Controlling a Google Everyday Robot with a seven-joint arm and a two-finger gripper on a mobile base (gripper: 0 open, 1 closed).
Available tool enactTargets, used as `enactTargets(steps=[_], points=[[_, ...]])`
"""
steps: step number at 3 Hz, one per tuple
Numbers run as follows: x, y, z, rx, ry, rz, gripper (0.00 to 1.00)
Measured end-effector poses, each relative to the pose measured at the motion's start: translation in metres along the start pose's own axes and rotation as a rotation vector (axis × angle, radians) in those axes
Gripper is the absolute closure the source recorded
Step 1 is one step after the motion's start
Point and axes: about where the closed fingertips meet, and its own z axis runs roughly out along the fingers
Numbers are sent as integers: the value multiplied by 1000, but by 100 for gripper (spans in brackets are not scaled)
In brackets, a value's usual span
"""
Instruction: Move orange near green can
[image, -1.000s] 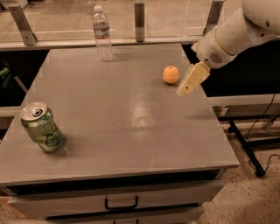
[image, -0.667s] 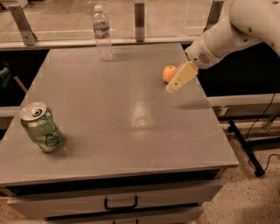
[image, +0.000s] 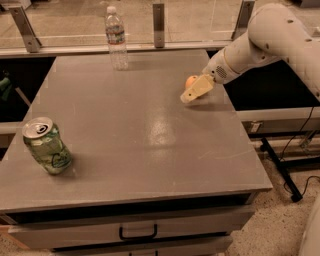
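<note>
The orange (image: 190, 79) sits on the grey table (image: 150, 135) toward its right far side. My gripper (image: 194, 91) is right at the orange, reaching in from the right on the white arm (image: 265, 37) and covering the fruit's lower right part. The green can (image: 48, 146), pale green with a silver top, stands near the table's front left corner, far from the orange.
A clear plastic water bottle (image: 116, 37) stands at the table's far edge, left of the orange. Metal railing posts (image: 159, 17) run behind the table. A drawer with a black handle (image: 138, 233) is under the front edge. Cables and a black stand (image: 282, 165) lie on the floor at right.
The gripper has moved left and slightly toward the table's far side, from beside the orange to overlapping it. The orange, can and bottle have not moved.
</note>
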Motion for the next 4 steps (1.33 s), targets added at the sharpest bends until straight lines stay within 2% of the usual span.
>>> enactTargets(steps=[1, 2, 3, 4], points=[[3, 5, 12, -34, -6, 34, 41], [-8, 25, 0, -85, -42, 16, 64], [-32, 78, -29, -197, -103, -76, 88], [-37, 86, -28, -215, -112, -92, 100]])
